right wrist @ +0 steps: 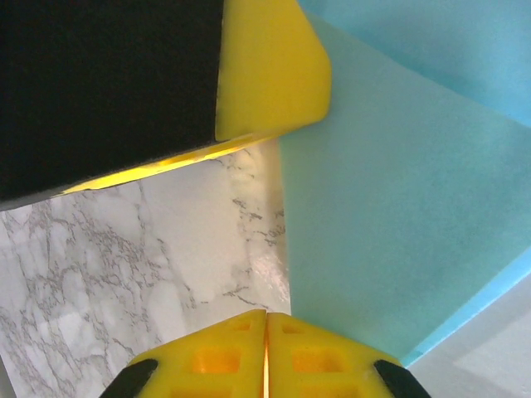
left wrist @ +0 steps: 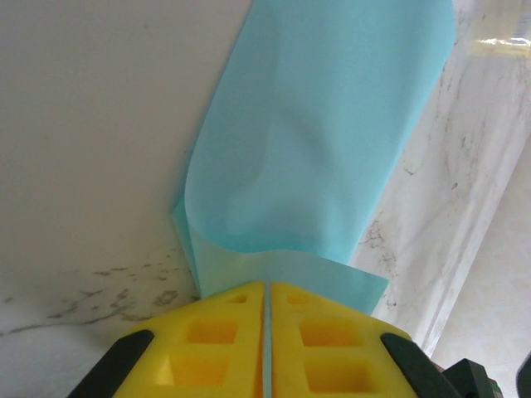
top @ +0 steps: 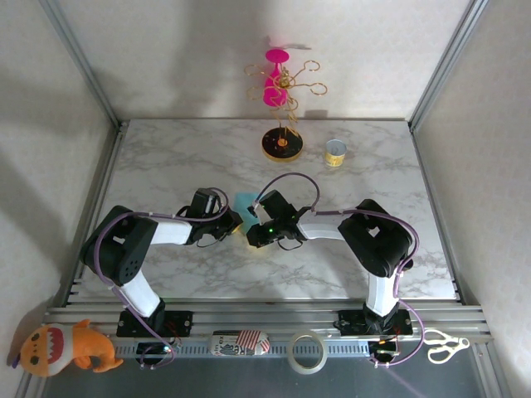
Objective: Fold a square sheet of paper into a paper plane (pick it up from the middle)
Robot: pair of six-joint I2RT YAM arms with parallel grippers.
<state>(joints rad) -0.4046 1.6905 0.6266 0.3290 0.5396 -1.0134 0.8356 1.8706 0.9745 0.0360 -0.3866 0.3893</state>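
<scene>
We judge the square sheet of paper [left wrist: 315,124] light and floppy: left pincer [left wrist: 267,284] clamps its edge, right pincer [right wrist: 265,314] closed alongside.

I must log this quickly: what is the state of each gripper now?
Left gripper: closed on the paper.
Right gripper: closed, tips at the paper's edge; whether it grips cannot be told.
</scene>
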